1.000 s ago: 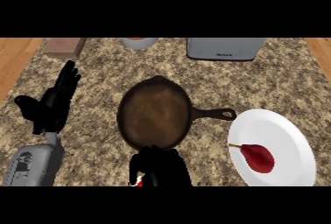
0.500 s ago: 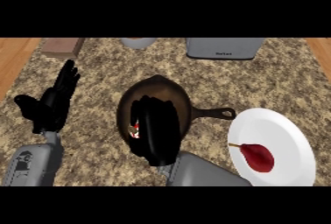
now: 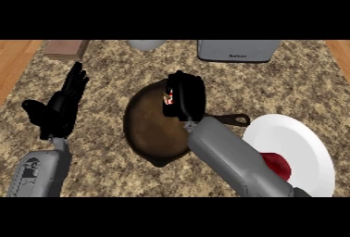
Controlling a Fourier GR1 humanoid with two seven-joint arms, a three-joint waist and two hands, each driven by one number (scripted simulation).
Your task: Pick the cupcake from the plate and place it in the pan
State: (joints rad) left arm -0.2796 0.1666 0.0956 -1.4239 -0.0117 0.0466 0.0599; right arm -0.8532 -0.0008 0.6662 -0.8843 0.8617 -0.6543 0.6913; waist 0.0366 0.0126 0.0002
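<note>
The speckled stone counter [image 3: 103, 152] fills the view, with bare wood floor at its 9 and 3 o'clock edges. The dark cast-iron pan [image 3: 153, 132] sits at the centre, its handle [image 3: 236, 119] pointing to 3 o'clock toward the white plate [image 3: 304, 148], which lies at about 4 o'clock. A dark red pear [image 3: 279, 164] rests on the plate, partly hidden by the right forearm.

At 1 o'clock a grey appliance [image 3: 238, 50] stands at the counter's far edge, with a small dark mark of writing too small to read. At 12 o'clock is the rim of a pale round vessel [image 3: 146, 44], and at 11 o'clock a brown block [image 3: 66, 49].

The right forearm [image 3: 236, 159] comes in from 5 o'clock, passing just below the pan's handle and covering the pan's right rim. The right hand [image 3: 186, 97] hangs over the pan's far part, fingers curled round the cupcake [image 3: 168, 97], of which only a scrap of red and white shows at the hand's left side.

The left hand [image 3: 60, 109] rests at 9 o'clock, fingers straight and pointing up, holding nothing.
</note>
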